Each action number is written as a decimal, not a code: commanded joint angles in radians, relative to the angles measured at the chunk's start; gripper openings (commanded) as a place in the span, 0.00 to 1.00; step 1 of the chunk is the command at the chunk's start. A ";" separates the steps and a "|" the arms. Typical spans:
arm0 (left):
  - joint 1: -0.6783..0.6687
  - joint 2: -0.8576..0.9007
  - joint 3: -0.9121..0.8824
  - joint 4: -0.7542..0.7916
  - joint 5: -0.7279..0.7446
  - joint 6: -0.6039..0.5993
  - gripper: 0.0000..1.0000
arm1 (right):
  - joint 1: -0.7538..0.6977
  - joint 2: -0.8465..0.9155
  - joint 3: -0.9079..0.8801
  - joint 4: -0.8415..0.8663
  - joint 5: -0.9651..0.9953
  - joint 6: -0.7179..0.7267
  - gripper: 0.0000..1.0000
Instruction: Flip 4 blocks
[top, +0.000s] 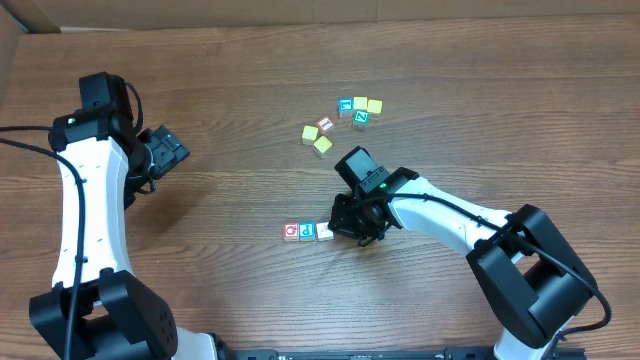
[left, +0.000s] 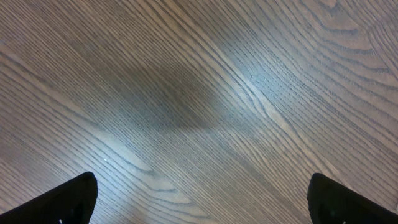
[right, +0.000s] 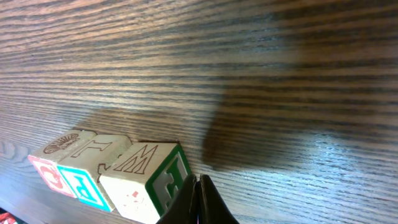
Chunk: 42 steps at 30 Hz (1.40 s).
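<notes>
Right gripper (right: 198, 198): fingers pinched together with nothing between them. The tips sit at the right end of the row, just beside the pale block's green-framed side. Whether they touch it cannot be told.
Left gripper (top: 168, 150): near the left edge of the table (top: 480, 80), well apart from every block. Its fingertips (left: 74, 199) are spread wide over bare wood and hold nothing.
Row: three blocks side by side, touching, near the middle of the near edge. The long axis of the row runs parallel to that edge.
Red block (top: 291, 231): left end of the row, with a red-framed "Q" face up.
Blue block (top: 308, 231): middle of the row, with a blue "P" face up. A "T" is pressed into a bare-wood side.
Pale block (top: 324, 232): right end of the row, with a whitish face up bearing faint red specks. A "W" is pressed into a bare-wood side. The green letter on the side toward the fingers is not sure.
Green block (top: 361, 117): toward the far edge, right of centre, well apart from the row, with the "Z" face up.
Other blocks (top: 325, 124): yellow, blue-faced and red-faced, loosely clustered beside the green block.
</notes>
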 joint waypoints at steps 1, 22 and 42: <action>0.000 0.002 0.006 0.000 0.002 0.015 1.00 | 0.002 -0.030 -0.005 0.017 -0.028 0.006 0.04; 0.000 0.002 0.006 0.000 0.002 0.015 1.00 | 0.004 -0.030 -0.005 0.040 -0.045 0.035 0.04; 0.000 0.002 0.006 0.000 0.002 0.015 1.00 | 0.004 -0.030 -0.005 0.040 -0.048 0.084 0.04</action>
